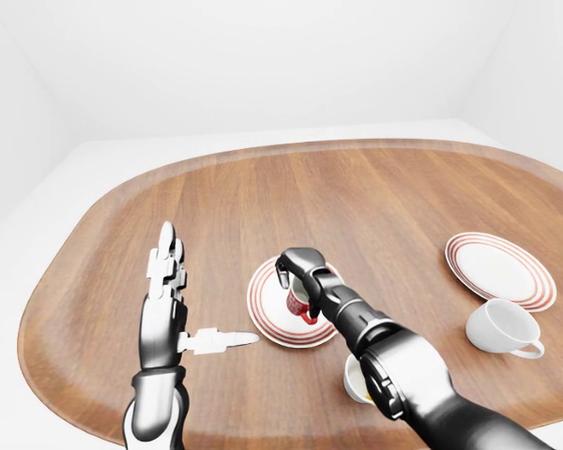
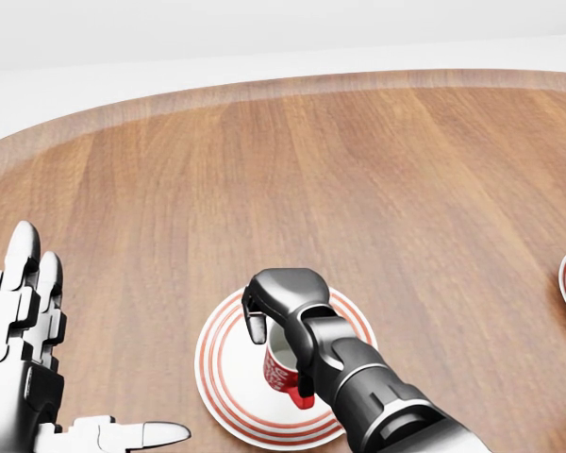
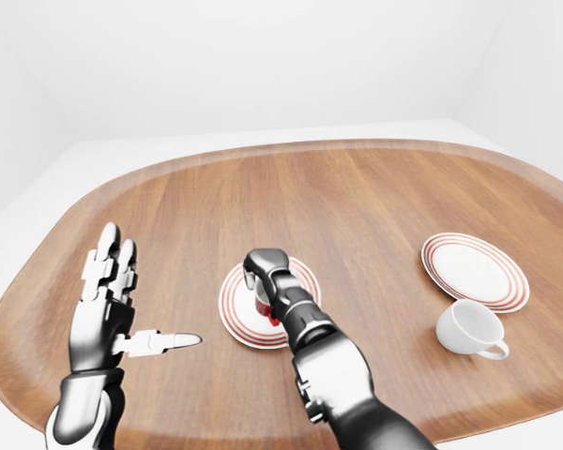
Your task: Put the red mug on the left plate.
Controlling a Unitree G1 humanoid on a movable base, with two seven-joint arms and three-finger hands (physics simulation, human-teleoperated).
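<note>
Now my right hand (image 2: pixel 285 300) grips the small red ceramic mug (image 2: pixel 281 368) over the red-ringed white plate (image 2: pixel 228 377), lower centre. Next I'd judge: settle it, then release. Left hand (image 1: pixel 165 291) hangs spread, holding nothing.

Small red ceramic mug (image 2: pixel 281 363), white-lined, upright, handle toward head view's bottom right; stands on left plate (image 2: pixel 224 373), round, white, red-ringed, flat on table, mug near plate centre.
</note>
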